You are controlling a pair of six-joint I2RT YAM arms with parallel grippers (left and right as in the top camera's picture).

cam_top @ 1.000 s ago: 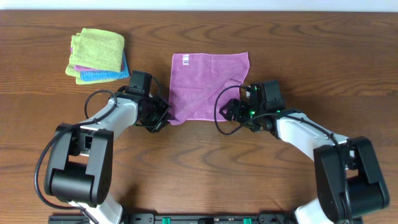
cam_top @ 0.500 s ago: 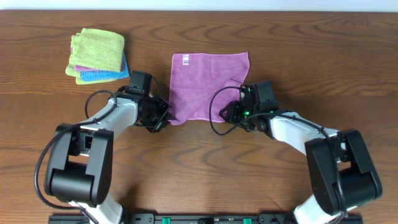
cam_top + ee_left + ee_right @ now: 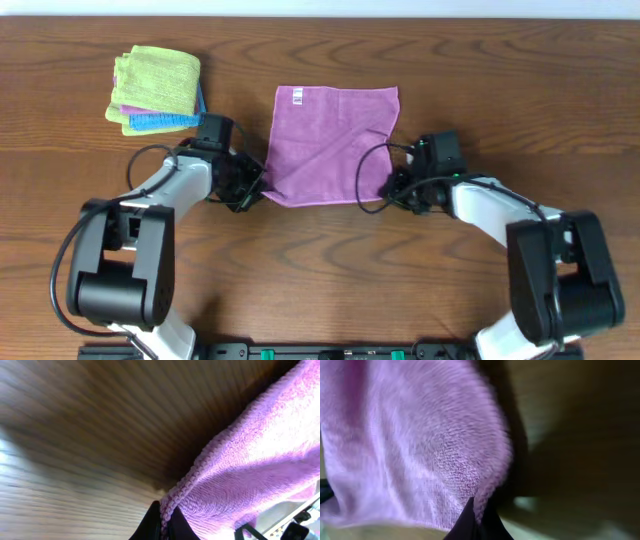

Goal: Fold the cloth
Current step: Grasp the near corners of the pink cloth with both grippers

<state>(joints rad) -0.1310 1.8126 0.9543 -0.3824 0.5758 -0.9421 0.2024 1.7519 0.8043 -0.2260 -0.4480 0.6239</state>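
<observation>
The cloth (image 3: 325,140) bears a white tag (image 3: 297,96), its print unreadable.

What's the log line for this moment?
left end effector: shut on cloth corner | right end effector: shut on cloth corner | fold: not started

Open tabletop (image 3: 330,250) at twelve and six o'clock of the cloth (image 3: 330,140); folded towel stack (image 3: 155,88) blocking at ten o'clock
</observation>
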